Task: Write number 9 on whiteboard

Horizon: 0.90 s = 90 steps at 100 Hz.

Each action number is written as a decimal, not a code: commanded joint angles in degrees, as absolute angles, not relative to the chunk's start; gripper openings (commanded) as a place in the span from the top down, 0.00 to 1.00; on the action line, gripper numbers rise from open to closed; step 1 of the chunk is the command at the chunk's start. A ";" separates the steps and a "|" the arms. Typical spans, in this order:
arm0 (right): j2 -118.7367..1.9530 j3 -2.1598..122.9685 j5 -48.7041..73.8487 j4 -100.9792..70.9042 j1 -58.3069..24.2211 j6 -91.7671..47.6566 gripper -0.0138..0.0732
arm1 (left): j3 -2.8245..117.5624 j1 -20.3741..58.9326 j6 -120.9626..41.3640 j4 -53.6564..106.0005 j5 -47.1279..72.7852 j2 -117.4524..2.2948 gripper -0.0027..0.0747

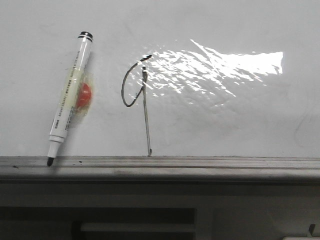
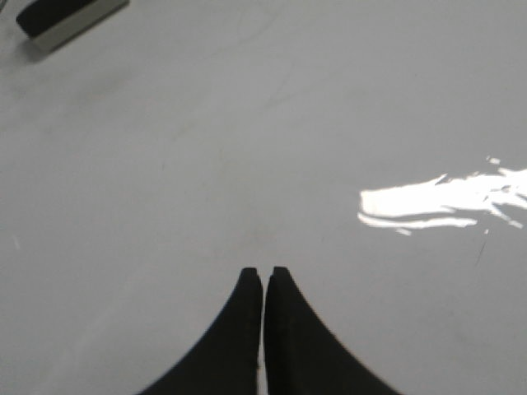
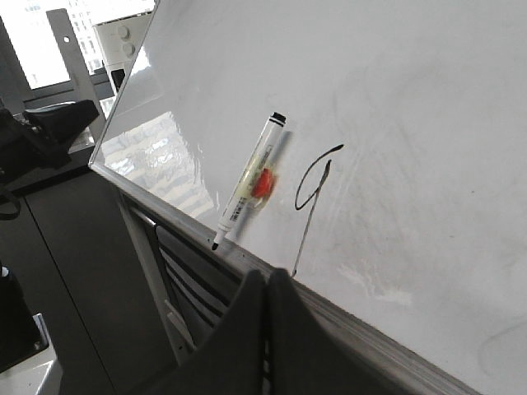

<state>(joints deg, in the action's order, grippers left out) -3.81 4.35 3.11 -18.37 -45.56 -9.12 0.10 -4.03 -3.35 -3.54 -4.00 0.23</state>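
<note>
The number 9 [image 1: 137, 95] is drawn in thin black stroke on the whiteboard [image 1: 225, 120], an open loop with a long tail down to the grey tray rim [image 1: 200, 162]. It also shows in the right wrist view [image 3: 313, 185]. A white marker [image 1: 70, 97] with a red patch taped on leans on the board left of the 9, tip on the rim, and shows in the right wrist view [image 3: 247, 185]. My left gripper [image 2: 263, 271] is shut and empty over bare board [image 2: 247, 148]. My right gripper [image 3: 268, 276] is shut and empty, off the board [image 3: 428, 99] by the rim.
A bright glare patch [image 1: 220, 67] lies right of the 9. A dark eraser-like block [image 2: 70, 16] sits at the edge of the left wrist view. Below the rim are dark slats and a frame [image 3: 181, 271]; grey equipment [image 3: 49, 123] stands beyond the board's end.
</note>
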 commanded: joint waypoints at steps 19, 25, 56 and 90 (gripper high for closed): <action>-4.27 5.76 -1.08 -17.83 -45.24 -9.58 0.91 | -1.11 -3.87 4.11 -4.46 6.27 1.86 0.99; -4.27 5.76 -1.08 -17.83 -45.24 -9.58 0.91 | -1.11 -3.12 4.11 -4.46 9.74 1.86 0.99; -4.27 5.76 -1.08 -17.83 -45.24 -9.58 0.91 | -1.11 1.03 4.11 -4.56 16.73 1.86 0.99; -4.27 5.76 -1.08 -17.83 -45.24 -9.58 0.91 | -1.11 2.81 4.11 -4.56 16.73 1.86 0.99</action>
